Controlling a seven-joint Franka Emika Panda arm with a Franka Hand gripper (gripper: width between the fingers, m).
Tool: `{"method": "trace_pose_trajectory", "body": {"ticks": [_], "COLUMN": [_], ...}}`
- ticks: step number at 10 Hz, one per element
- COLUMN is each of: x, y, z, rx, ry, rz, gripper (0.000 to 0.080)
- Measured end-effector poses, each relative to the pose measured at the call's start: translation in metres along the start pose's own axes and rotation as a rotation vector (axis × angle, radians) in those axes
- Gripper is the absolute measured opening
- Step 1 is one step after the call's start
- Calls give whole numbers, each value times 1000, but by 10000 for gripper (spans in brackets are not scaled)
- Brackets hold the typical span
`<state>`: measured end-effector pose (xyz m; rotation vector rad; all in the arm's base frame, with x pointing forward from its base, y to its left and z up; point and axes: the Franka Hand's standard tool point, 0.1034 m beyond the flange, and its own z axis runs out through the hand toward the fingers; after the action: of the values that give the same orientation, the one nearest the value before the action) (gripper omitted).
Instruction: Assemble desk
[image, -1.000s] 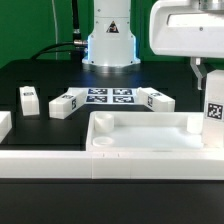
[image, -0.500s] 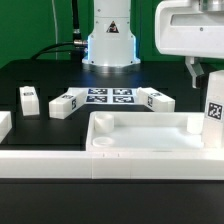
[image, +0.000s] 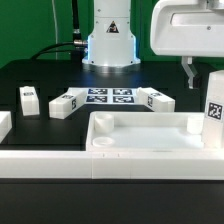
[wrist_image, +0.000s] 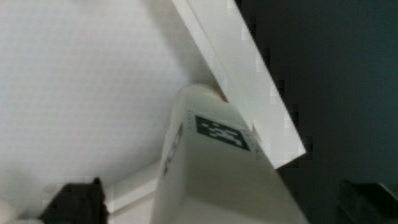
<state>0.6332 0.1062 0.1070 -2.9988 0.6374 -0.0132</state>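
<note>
A plain green backdrop fills the upper left of the exterior view and runs on behind the middle of the frame. Below it a matte black tabletop spans the whole width. Dark cables trail along its far edge at upper left. The light is even and soft, with no hard shadows.
</note>
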Motion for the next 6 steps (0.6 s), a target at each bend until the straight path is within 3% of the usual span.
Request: {"method": "trace_pose_trajectory", "body": {"ticks": [2, 4, 6], "x": [0, -1, -1], "y": [0, -1, -3], "z": [0, 1, 1], "rx": [-1, -38, -51], "ry": [0, 11, 14], "rz": [-154, -369, -556], "gripper": [649, 649, 649]}}
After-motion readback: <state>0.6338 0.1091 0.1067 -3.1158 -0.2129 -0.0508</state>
